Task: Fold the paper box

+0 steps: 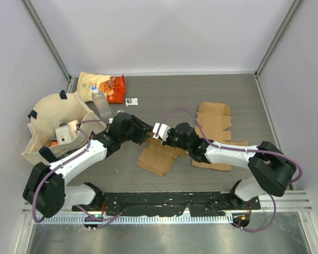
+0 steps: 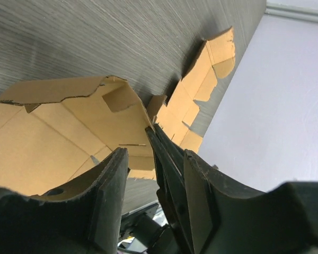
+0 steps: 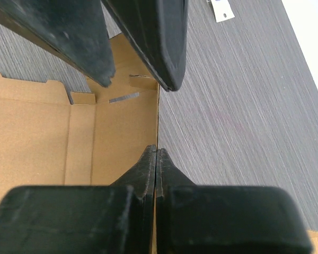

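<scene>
Paper box edge pinched in right claw — left claw parted, near that same edge.

From above, the top edge of the paper box disappears under my left gripper and right gripper, so how they meet the card cannot be seen there. My right arm covers the lower part of a second cardboard sheet. The cloth bag hides most of its contents. A small white tag is too small to read. In my left wrist view, my dark left fingers block the box's near part, and its left side runs off frame.
</scene>
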